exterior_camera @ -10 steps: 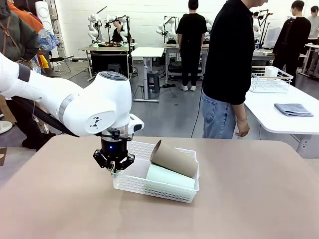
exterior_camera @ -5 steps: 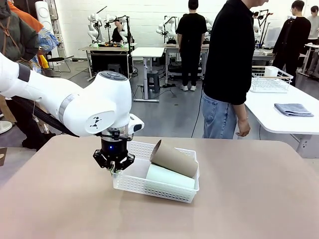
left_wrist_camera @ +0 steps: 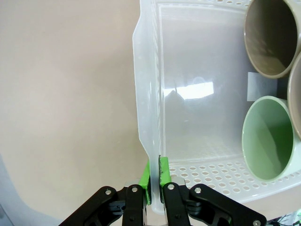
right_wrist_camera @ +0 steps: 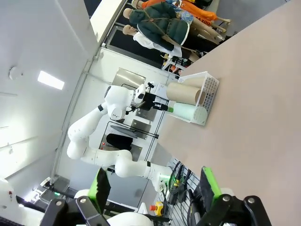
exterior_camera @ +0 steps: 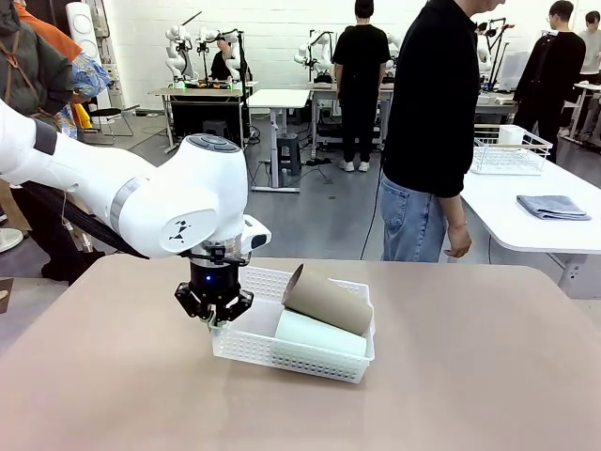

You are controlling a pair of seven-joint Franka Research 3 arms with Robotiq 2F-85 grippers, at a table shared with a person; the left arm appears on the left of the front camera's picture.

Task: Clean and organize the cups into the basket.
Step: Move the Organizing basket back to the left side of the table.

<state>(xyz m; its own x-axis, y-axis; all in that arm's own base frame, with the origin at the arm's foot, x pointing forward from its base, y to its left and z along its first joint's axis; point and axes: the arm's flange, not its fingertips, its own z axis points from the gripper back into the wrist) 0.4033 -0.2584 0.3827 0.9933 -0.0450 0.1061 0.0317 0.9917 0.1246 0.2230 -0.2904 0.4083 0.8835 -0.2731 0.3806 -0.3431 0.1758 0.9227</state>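
Left gripper (left_wrist_camera: pixel 154 181) is clamped on the basket (exterior_camera: pixel 246 346) rim at its left end, all three cups (exterior_camera: pixel 324 303) already inside; next comes repositioning the basket on the table (exterior_camera: pixel 488 376).

Three cups (exterior_camera: pixel 319 319) lying in basket (exterior_camera: pixel 246 344) on table (exterior_camera: pixel 470 376), one atop the others, person (exterior_camera: pixel 432 132) behind
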